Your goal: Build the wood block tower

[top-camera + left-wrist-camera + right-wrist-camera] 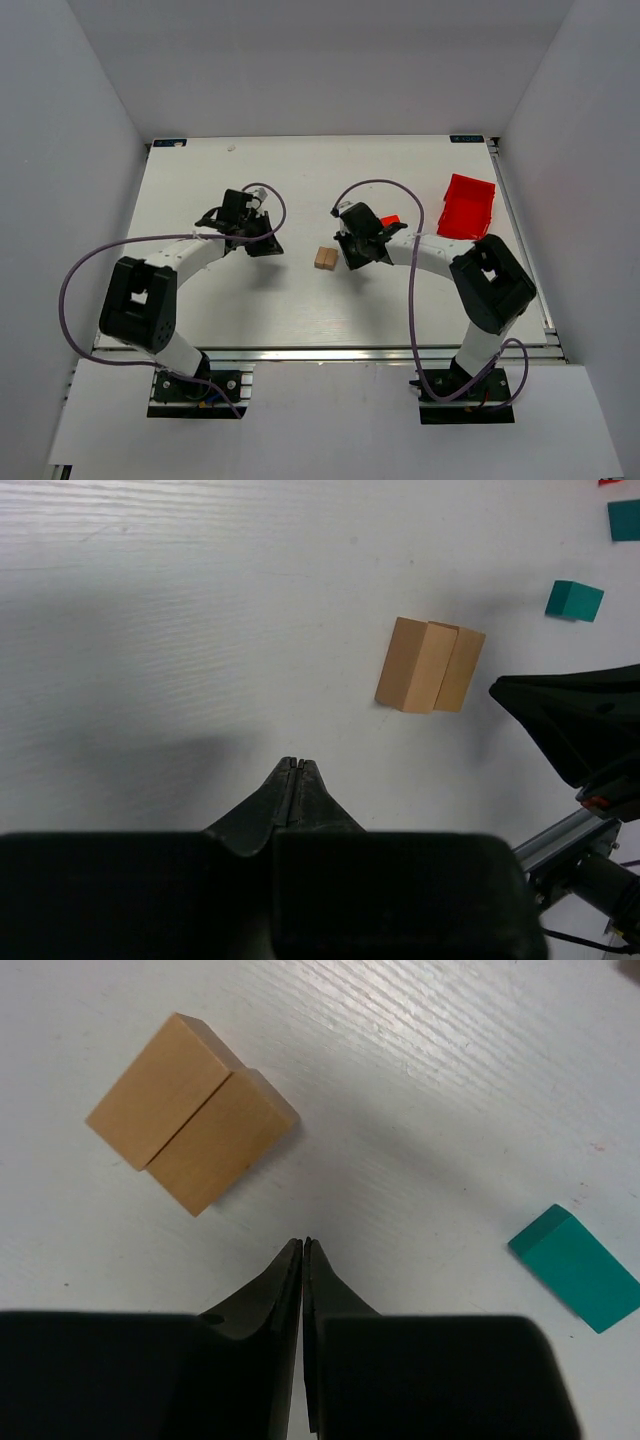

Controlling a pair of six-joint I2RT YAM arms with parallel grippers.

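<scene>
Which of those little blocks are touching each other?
The two tan blocks, pressed side by side; the teal blocks lie apart from them.

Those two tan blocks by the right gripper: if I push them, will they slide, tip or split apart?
The tan blocks look like rigid, flat-faced wood: likely to slide, not roll. They sit low and wide, so tipping seems unlikely. A seam shows between them, so an off-centre push may split them.
</scene>
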